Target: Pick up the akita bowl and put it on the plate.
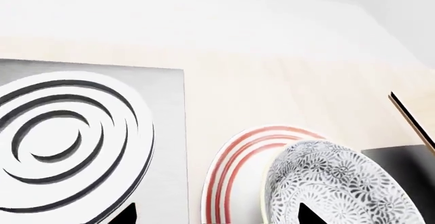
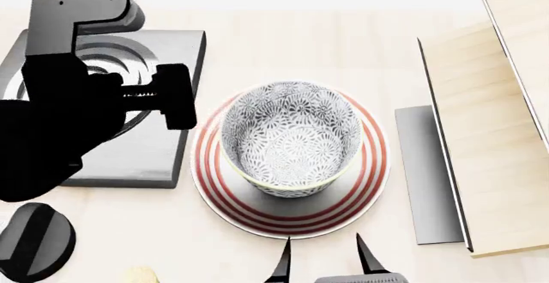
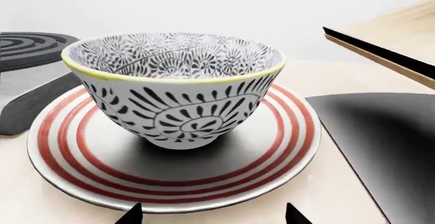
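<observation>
The akita bowl [image 2: 290, 138] stands upright on the plate [image 2: 218, 202], its foot set in the plate's bare centre with the red rings showing all round it, a little toward the far side in the head view; the right wrist view shows it level and touching nothing but the plate. Judged from this, the placing looks done, so what remains to go wrong lies in the arms. The right gripper [image 2: 324, 257] sits just near the plate's near rim, its fingers spread with nothing between them, their tips pointing at the bowl; any push forward from there would strike the plate's edge or the bowl's wall and slide or tip it. The left gripper [image 1: 217, 215] hangs near the plate's left side, over the edge of the square grey burner [image 2: 176, 148], its fingers also spread and empty; a sweep to the right could clip the bowl's pale rim, and the tall, narrow-footed bowl would probably topple more readily than skid. To the right, a dark flat panel [image 2: 425, 173] and a wooden board [image 2: 489, 141] lie beside the plate, leaving little room should it be shoved that way.
</observation>
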Controlling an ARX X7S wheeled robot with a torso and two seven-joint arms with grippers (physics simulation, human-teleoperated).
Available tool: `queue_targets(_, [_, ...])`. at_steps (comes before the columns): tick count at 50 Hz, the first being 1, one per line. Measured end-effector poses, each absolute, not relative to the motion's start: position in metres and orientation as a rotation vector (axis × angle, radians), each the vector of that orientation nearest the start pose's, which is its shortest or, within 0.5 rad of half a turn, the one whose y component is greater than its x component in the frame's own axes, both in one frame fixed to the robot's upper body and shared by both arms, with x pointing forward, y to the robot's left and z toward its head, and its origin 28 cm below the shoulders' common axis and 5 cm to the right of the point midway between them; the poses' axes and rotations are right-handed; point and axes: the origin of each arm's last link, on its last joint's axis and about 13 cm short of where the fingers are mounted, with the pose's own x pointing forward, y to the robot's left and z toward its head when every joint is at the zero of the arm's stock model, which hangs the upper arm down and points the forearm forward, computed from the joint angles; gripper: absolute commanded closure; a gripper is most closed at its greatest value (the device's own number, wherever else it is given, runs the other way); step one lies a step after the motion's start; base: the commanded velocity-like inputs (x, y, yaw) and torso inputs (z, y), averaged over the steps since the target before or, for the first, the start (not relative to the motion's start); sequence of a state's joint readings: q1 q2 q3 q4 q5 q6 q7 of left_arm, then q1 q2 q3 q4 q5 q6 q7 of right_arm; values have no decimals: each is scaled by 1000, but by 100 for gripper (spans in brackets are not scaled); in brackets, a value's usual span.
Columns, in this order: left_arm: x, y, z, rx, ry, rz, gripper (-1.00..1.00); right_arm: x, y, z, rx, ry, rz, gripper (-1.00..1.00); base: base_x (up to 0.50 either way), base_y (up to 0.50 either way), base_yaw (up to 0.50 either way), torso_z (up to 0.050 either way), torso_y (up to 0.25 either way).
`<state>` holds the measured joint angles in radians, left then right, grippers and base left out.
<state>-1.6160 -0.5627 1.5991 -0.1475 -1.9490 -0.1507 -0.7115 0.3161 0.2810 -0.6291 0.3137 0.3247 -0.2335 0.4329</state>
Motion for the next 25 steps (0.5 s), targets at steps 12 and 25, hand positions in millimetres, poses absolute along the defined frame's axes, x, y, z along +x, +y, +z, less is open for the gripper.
queue_targets(12, [308, 190, 270, -84, 260, -143, -100, 249, -75, 14, -87, -52, 43, -100, 0, 0, 0, -1, -1])
queue_targets(25, [284, 206, 278, -50, 179, -113, -100, 244, -80, 22, -115, -49, 17, -100, 0, 0, 0, 0, 0])
